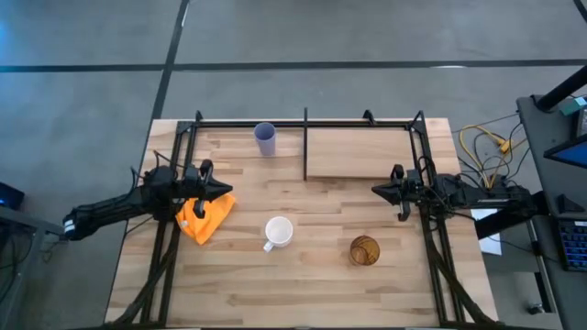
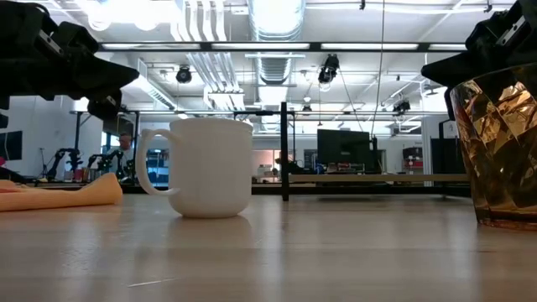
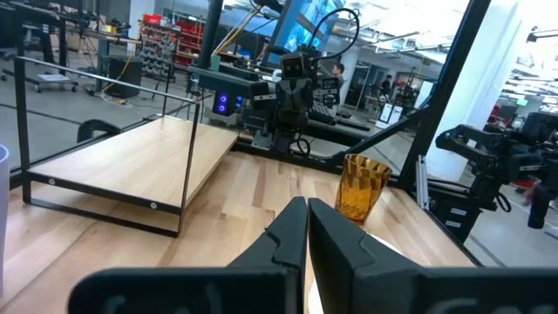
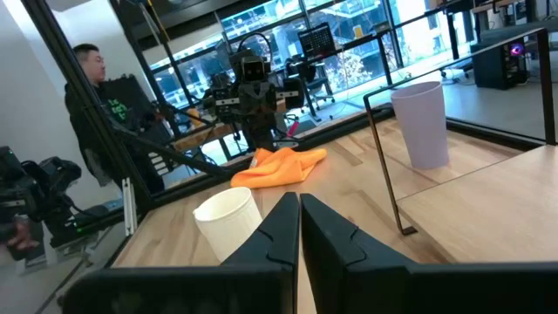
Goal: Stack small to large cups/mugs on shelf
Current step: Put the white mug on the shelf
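Note:
The white handled mug [image 1: 278,232] stands on its base at the table's middle, also in the low view [image 2: 204,167] and right wrist view [image 4: 228,222]. The amber cup [image 1: 364,249] stands near the right front, seen too in the left wrist view [image 3: 361,187]. The lavender tumbler [image 1: 265,138] stands at the far edge, left of the shelf [image 1: 362,151]. My left gripper [image 1: 229,192] is shut and empty at the left, over the orange cloth. My right gripper [image 1: 375,190] is shut and empty at the right, just in front of the shelf.
An orange cloth [image 1: 204,216] lies crumpled at the left under my left gripper. Black frame rods [image 1: 303,122] edge the table's far side and both sides. A person [image 4: 98,96] stands beyond the table's left side. Bare tabletop lies between the mug and the shelf.

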